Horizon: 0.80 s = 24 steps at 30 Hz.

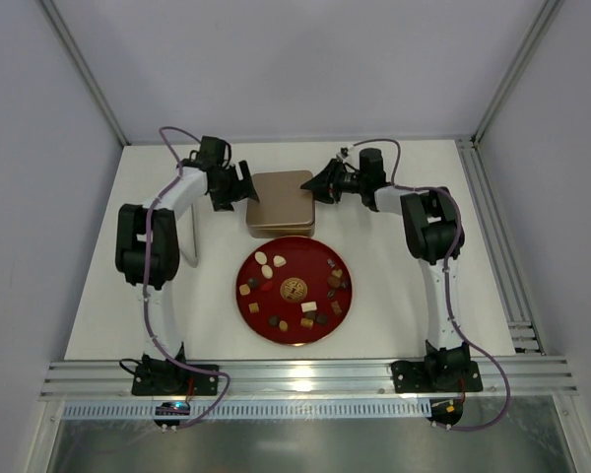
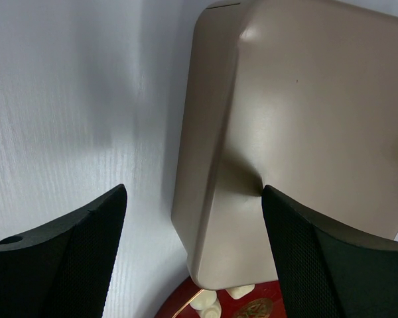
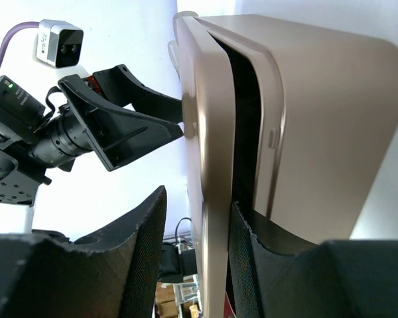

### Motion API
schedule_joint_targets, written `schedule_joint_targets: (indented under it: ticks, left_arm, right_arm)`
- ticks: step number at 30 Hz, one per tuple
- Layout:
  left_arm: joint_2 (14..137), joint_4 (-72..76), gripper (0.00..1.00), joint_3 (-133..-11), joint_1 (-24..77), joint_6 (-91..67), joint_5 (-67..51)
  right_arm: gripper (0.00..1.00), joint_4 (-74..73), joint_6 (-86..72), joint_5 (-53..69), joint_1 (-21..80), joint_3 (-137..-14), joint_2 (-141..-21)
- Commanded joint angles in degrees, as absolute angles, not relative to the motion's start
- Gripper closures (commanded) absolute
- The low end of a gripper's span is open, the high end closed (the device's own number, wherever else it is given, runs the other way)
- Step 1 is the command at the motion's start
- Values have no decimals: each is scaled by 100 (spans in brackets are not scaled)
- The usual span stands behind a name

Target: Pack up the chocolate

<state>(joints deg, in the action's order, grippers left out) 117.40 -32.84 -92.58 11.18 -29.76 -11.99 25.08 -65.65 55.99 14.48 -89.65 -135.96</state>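
**Q:** Where is the chocolate, and what surrounds it?

**A:** The chocolate (image 1: 265, 258), small dark brown, tan and cream pieces, lies on a dark red round lacquered plate (image 1: 244, 307) on the white table (image 1: 384, 296). The pieces ring loosely about a gold emblem (image 1: 293, 289). Just behind the plate stands a tan-gold metal tin with rounded corners (image 1: 281, 202).

**Q:** Why are both arms at the tin?

**A:** Probably to open it before packing. The right gripper (image 3: 198, 197) straddles the edge of the thinner shell, apparently the lid (image 3: 202, 99). Its jaws are parted, with one pad visibly clear of the metal, and a dark gap separates the two shells. The left gripper (image 2: 194, 191) is spread wide, one fingertip (image 2: 278, 212) touching the tin's opposite side, seemingly to brace it.

**Q:** Which way do the pieces point?

**A:** All lie flat, and none is seen inside the tin. They share no common direction, and the ovals are too small for their long axes to be read reliably.
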Motion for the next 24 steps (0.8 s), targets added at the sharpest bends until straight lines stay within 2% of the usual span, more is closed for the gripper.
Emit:
schedule_joint_targets:
  ticks: [1, 16, 24]
  left_arm:
    - [11848, -3226, 20, -9457, 1160, -2988, -1151]
    - [11883, -3313, 20, -9589, 1239, -3024, -1055]
    - [11892, -3410, 20, -9721, 1301, -3015, -985]
  right_arm:
    - [57, 2303, -6162, 5555, 1363, -8930, -13087]
    - [57, 494, -4791, 4923, 1178, -9211, -12771]
    - [48, -465, -4061, 4272, 1186, -9308, -12498]
